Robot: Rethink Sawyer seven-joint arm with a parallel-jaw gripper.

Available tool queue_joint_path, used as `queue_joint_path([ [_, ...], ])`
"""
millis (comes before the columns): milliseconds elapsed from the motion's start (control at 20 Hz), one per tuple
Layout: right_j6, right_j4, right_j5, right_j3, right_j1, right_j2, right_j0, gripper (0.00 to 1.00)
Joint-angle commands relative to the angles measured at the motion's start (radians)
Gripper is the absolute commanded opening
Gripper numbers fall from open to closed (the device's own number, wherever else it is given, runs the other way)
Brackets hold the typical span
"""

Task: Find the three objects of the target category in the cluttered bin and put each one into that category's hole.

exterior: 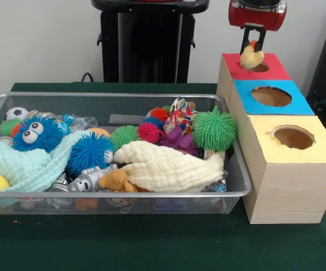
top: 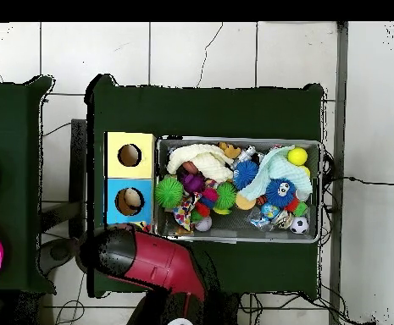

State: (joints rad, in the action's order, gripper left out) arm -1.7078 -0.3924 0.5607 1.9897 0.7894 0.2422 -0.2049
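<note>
My gripper [exterior: 252,44] is shut on the pale cream-yellow plush toy [exterior: 251,57] and holds it just above the round hole [exterior: 261,67] in the red-topped box [exterior: 232,62]. The toy's underside is at the hole's near rim. The wire mesh bin [exterior: 118,195] lies to the left of the boxes. A tan-orange plush toy [exterior: 115,180] lies at its front, partly under a cream cloth [exterior: 168,166]. The striped orange toy is hidden. In the overhead view my arm [top: 145,258] covers the red-topped box and the gripper; the bin [top: 238,239] shows beside it.
A blue-topped box [exterior: 298,105] and a yellow-topped box [exterior: 321,151] stand in a row in front of the red one. The bin holds green [exterior: 214,129] and blue [exterior: 89,152] puffer balls, a silver toy robot [exterior: 87,182] and a mint cloth [exterior: 27,166].
</note>
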Motion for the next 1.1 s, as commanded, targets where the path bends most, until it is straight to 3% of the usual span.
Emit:
queue_joint_path([
  [50,-0.307,-0.094,-0.097,0.123,-0.077,-0.096,-0.004,0.00],
  [350,-0.296,-0.164,-0.148,0.163,-0.092,-0.152,0.002,0.00],
  [1100,-0.300,-0.230,-0.107,0.153,-0.092,-0.157,-0.031,0.00],
])
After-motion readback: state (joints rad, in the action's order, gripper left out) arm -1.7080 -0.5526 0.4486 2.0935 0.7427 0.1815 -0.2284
